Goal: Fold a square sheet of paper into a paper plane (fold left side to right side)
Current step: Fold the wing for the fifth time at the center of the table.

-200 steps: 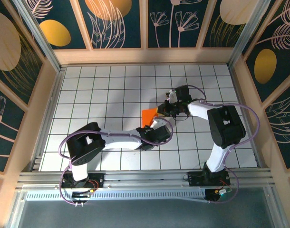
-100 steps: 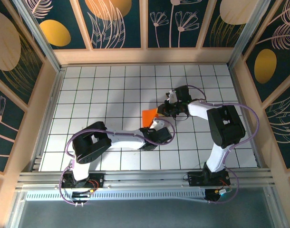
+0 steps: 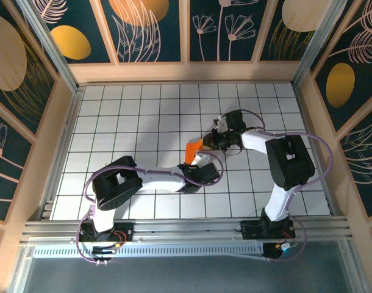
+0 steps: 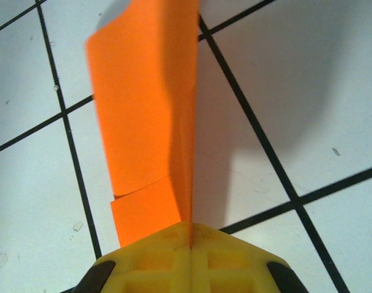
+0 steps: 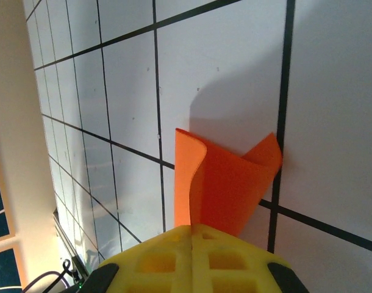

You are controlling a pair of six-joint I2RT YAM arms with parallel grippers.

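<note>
While both arms reach in toward the middle of the white gridded table (image 3: pixel 131 116), the square sheet of paper (image 3: pixel 193 148) sits between them as a small creased orange wedge, one tip toward each arm. The left gripper (image 3: pixel 196 160) meets it from the near side and the right gripper (image 3: pixel 206 142) from the right.

Seen from the left wrist, the left gripper (image 4: pixel 191 229) has its yellow jaws pressed together with no gap, pinching the paper's (image 4: pixel 146 110) right edge at the seam. The sheet rises away from the jaws in layered folds, a short flap lying across its lower part, and throws a shadow on the tiles.

From the right wrist, the right gripper (image 5: pixel 192 229) is likewise clamped tight on the paper (image 5: pixel 225 186), which fans out beyond the jaws into two curled corners above a black grid line.
</note>
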